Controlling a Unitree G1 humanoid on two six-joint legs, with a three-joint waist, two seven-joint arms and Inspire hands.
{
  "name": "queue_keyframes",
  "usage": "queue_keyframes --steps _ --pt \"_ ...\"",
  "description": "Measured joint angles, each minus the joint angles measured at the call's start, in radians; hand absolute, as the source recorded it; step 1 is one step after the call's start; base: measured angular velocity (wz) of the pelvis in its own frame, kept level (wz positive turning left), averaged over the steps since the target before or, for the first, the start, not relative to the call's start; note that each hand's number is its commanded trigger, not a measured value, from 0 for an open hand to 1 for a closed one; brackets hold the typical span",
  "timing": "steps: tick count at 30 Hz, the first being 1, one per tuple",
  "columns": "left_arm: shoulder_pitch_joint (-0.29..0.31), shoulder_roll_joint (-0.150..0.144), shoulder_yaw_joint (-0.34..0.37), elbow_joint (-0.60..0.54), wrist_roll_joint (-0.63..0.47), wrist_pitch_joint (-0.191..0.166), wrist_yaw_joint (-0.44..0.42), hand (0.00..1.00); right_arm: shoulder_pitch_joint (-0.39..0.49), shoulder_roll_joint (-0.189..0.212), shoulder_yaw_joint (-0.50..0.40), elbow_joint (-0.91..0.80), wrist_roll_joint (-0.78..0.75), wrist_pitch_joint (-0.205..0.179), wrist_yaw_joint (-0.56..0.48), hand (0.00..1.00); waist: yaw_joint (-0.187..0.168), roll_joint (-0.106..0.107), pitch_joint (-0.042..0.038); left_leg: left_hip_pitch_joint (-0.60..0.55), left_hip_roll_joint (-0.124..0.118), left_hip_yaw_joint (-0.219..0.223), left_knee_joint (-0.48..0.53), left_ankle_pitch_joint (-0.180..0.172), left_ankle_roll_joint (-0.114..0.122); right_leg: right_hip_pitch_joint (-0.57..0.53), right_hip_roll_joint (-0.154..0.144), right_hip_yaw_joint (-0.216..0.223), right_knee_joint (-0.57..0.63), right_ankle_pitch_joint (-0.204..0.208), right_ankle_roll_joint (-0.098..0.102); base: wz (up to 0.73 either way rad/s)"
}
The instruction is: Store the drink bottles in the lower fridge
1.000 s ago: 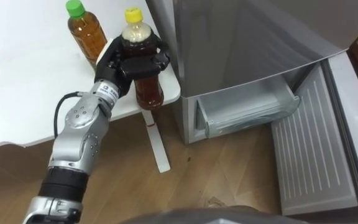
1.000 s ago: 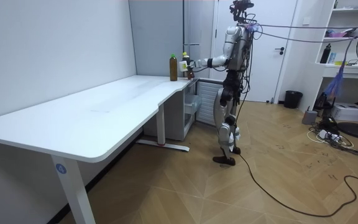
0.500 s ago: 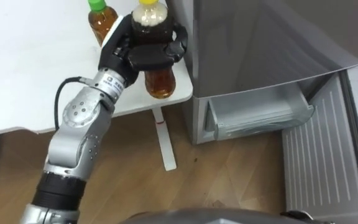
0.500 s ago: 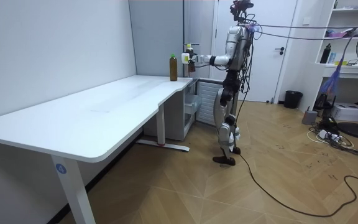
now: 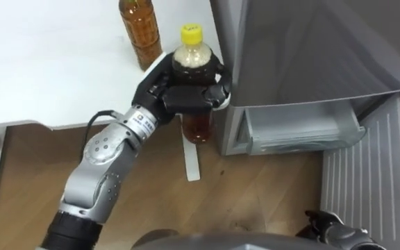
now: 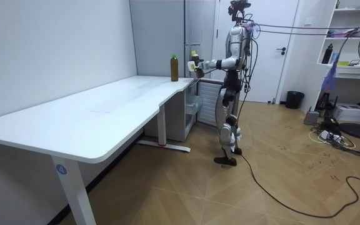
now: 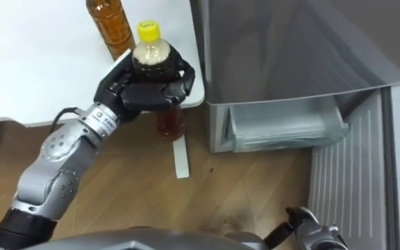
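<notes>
Room view: robot stands on the wood floor (image 6: pixel 230 187) at the far end of the long white desk (image 6: pixel 105 106), facing the grey fridge (image 6: pixel 199 37), left arm reaching out toward the room view's left at about chest height.

Eye views: fridge (image 5: pixel 311 48) takes up the upper right. Its lower part is open, with a pale drawer (image 5: pixel 301 128) sticking out at the front and a ribbed grey panel (image 5: pixel 367 187) running down the right side beside it. The desk corner ends just beside the fridge's left side, and a white desk leg (image 5: pixel 192 160) runs down to the floor below it.

Left hand (image 5: pixel 179 94) is curled round the yellow-capped bottle (image 5: pixel 189 59), gripping its upper body just under the neck, thumb on one side and fingers across the front. The bottle is upright, full of brown drink, and off the desk. It hangs in the air past the desk edge, over the floor and desk leg, just beside the fridge's front left corner and left of the drawer. It is not inside the fridge.

Second bottle (image 5: pixel 139 31), same brown drink, stands upright on the desk just behind the held one, green cap visible in the room view.

Right hand (image 7: pixel 304 232) is low at the bottom right edge, over the floor near the ribbed panel. It's open.
</notes>
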Motion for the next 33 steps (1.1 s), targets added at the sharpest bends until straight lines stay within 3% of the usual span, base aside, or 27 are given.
queue_keyframes --steps 7,13,19,23,33 --pt "0.012 -0.001 -0.05 0.013 -0.009 -0.005 -0.01 1.0 -0.023 0.001 0.051 -0.021 -0.005 -0.013 0.014 0.0 0.008 -0.005 0.0041 0.018 0.0 0.002 -0.002 0.0 0.0 0.016 0.001 0.0 0.0 0.0 0.0 -0.02" --pt "0.066 0.005 -0.069 0.027 -0.007 -0.005 -0.031 1.0 -0.032 0.039 0.06 -0.095 -0.011 -0.047 0.041 0.0 0.018 -0.001 0.0106 0.006 0.001 -0.001 -0.005 0.0 0.0 0.012 0.001 -0.01 0.003 0.0 0.0 0.01" --pt "0.066 0.018 -0.068 0.043 -0.007 -0.013 -0.027 1.0 -0.034 0.041 0.129 -0.248 -0.001 -0.061 0.1 0.0 0.045 -0.001 0.0109 -0.004 0.001 -0.003 0.0 0.002 0.001 0.001 0.001 -0.013 0.009 0.0 0.0 0.02" --pt "0.066 0.018 -0.065 0.048 0.0 -0.04 -0.025 1.0 -0.027 0.042 0.14 -0.349 -0.005 -0.092 0.143 0.0 0.048 -0.002 0.0113 -0.003 0.003 0.003 0.009 0.002 0.001 -0.002 -0.003 -0.014 0.016 0.0 0.0 0.01" --pt "0.068 0.02 -0.068 0.085 0.056 -0.06 -0.01 1.0 -0.009 0.033 0.19 -0.608 -0.01 -0.093 0.291 0.0 0.047 -0.007 0.0112 -0.024 0.001 -0.002 0.017 0.002 0.001 -0.012 -0.006 -0.034 0.017 -0.001 0.001 0.05"
